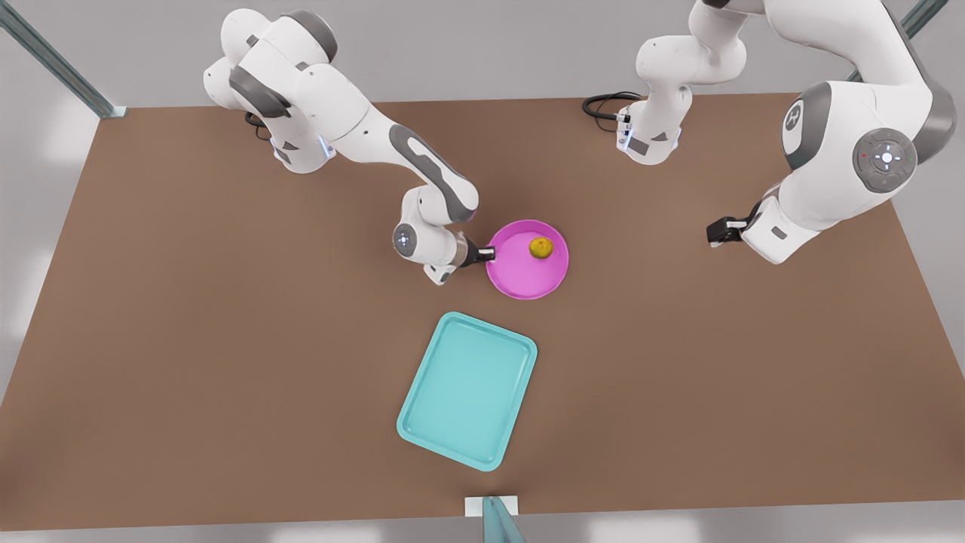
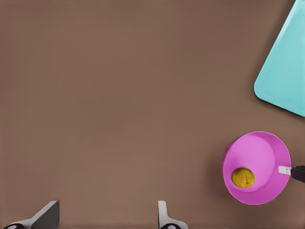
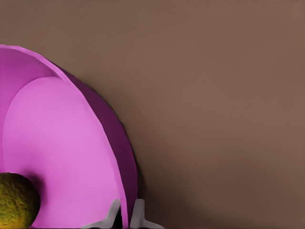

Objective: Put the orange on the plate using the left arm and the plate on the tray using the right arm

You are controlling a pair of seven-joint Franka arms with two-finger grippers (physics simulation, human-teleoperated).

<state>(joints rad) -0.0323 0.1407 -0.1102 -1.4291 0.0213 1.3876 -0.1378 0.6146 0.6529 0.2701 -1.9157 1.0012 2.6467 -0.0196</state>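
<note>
The pink plate (image 1: 520, 275) lies on the brown table, with the orange (image 1: 540, 247) resting inside it near its far rim. My right gripper (image 1: 486, 254) reaches in from the front view's left and is shut on the plate's rim. In the right wrist view the fingers (image 3: 112, 215) pinch the rim of the plate (image 3: 62, 143), with the orange (image 3: 16, 200) beside them. The teal tray (image 1: 467, 390) lies nearer the front edge, apart from the plate. My left gripper (image 1: 715, 231) waits open over bare table at the front view's right, well clear of the plate (image 2: 257, 162) and the orange (image 2: 243, 177).
The brown table (image 1: 226, 377) stretches wide on both sides of the tray (image 2: 286, 71). Both arm bases stand at the far edge, with a looped black cable (image 1: 603, 105) by one of them. A metal post (image 1: 497, 520) rises at the front edge.
</note>
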